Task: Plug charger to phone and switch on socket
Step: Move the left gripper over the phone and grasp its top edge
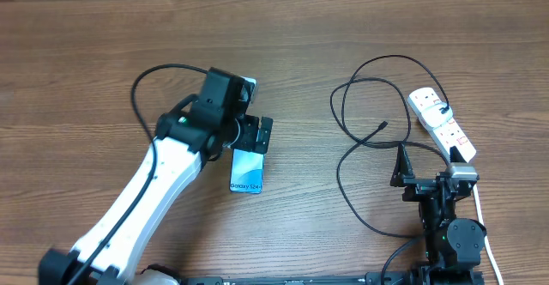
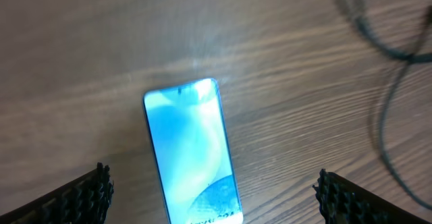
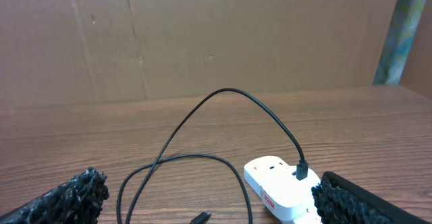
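Observation:
The phone [image 1: 246, 173] lies flat on the wooden table, screen up, lit blue-white. My left gripper [image 1: 257, 136] hovers well above its far end, open and empty. In the left wrist view the phone [image 2: 192, 156] lies between the spread fingers [image 2: 212, 187]. The charger [image 1: 369, 113] is a thin black cable in loose loops. Its connector tip [image 1: 383, 126] lies free on the table, and its other end is plugged into the white socket strip [image 1: 442, 124]. My right gripper [image 1: 426, 172] is open and empty, just short of the strip [image 3: 280, 183]. The tip [image 3: 200, 217] shows low in the right wrist view, between the fingers [image 3: 212, 197].
The strip's white cord [image 1: 482, 216] runs down past my right arm toward the front edge. A brown cardboard wall [image 3: 202, 35] stands behind the table. A charger loop [image 2: 385, 42] lies to the right of the phone in the left wrist view.

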Motion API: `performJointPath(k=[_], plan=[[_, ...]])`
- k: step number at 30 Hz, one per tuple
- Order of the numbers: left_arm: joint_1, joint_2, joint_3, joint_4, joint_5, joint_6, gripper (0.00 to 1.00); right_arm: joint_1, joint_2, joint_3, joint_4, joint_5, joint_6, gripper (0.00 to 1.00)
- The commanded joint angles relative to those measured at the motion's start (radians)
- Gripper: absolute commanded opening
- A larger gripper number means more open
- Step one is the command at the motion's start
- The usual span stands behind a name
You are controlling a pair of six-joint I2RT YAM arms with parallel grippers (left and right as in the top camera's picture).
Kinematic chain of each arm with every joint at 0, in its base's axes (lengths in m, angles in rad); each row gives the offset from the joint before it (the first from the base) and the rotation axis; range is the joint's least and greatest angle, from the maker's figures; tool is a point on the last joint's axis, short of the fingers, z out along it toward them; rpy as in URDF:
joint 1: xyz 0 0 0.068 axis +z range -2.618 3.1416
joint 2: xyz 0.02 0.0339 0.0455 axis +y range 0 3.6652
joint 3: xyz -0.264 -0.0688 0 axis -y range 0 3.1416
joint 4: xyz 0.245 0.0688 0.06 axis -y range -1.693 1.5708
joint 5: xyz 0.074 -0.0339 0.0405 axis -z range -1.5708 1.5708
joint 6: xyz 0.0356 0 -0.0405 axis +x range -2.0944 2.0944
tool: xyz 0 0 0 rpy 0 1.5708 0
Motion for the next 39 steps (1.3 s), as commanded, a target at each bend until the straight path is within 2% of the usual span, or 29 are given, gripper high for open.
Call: performJointPath(k=[1, 8, 13, 25, 39], plan=[[-0.005, 0.102, 0.020, -0.016, 0.011, -0.106, 1.00, 0.003, -0.009, -0.010, 0.003, 0.009, -0.005, 1.00], [-0.005, 0.292, 0.020, -0.024, -0.029, -0.139, 1.00, 0.003, -0.009, -0.010, 0.003, 0.009, -0.005, 1.00], [-0.005, 0.365, 0.020, -0.025, -0.045, -0.158, 1.00, 0.003, -0.009, -0.010, 0.003, 0.009, -0.005, 1.00], [-0.019, 0.398, 0.020, -0.035, -0.003, -0.158, 1.00, 0.003, -0.009, -0.010, 0.003, 0.009, -0.005, 1.00], [-0.032, 0.439, 0.020, 0.009, -0.067, -0.233, 1.00, 0.003, -0.009, -0.010, 0.003, 0.009, -0.005, 1.00]])
